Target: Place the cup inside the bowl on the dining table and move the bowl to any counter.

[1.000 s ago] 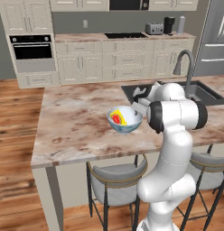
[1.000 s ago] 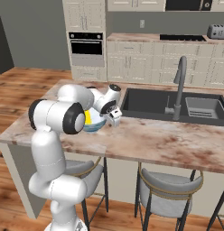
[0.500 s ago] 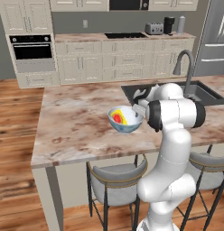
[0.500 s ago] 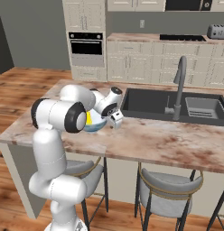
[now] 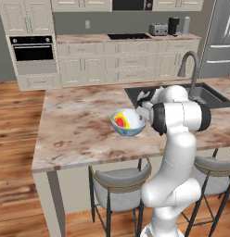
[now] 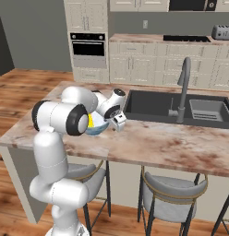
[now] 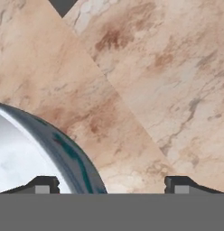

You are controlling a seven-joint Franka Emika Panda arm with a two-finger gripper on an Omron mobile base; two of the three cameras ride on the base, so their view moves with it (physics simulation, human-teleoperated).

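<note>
Now the bowl [image 5: 129, 124] stands on the dining table [image 5: 75, 134], a large bench with a beige-brown marbled stone top, and the cup [image 5: 122, 121] lies inside the bowl, yellow with its red inside turned up and to the left in the left base view. The bowl is near the front edge of the bench, just left of the dark sink [image 6: 181, 110] that is sunk into the same top. A grey tap [image 6: 182, 87] rises over the sink.

The fingers [image 7: 112, 182] are spread wide and grasp nothing. In the hand view one fingertip is over the white inside of the bowl and the other is over the bare stone, so the patterned rim of the bowl [image 7: 64, 149] passes between them. I cannot tell whether either one touches the rim.

Under the front edge of the bench stand grey stools [image 5: 118, 185] with metal frames. The floor [image 5: 15, 120] is of brown wooden boards. Behind, along the grey wall, runs the counter [image 5: 126, 37] over cream panelled cabinets [image 5: 98, 67], with a black cooktop [image 5: 127, 35] set in it and a toaster [image 5: 158, 29] standing on it. A built-in oven [image 5: 31, 50] is at the left end, and a white outlet [image 5: 87, 24] is on the wall above the counter.
</note>
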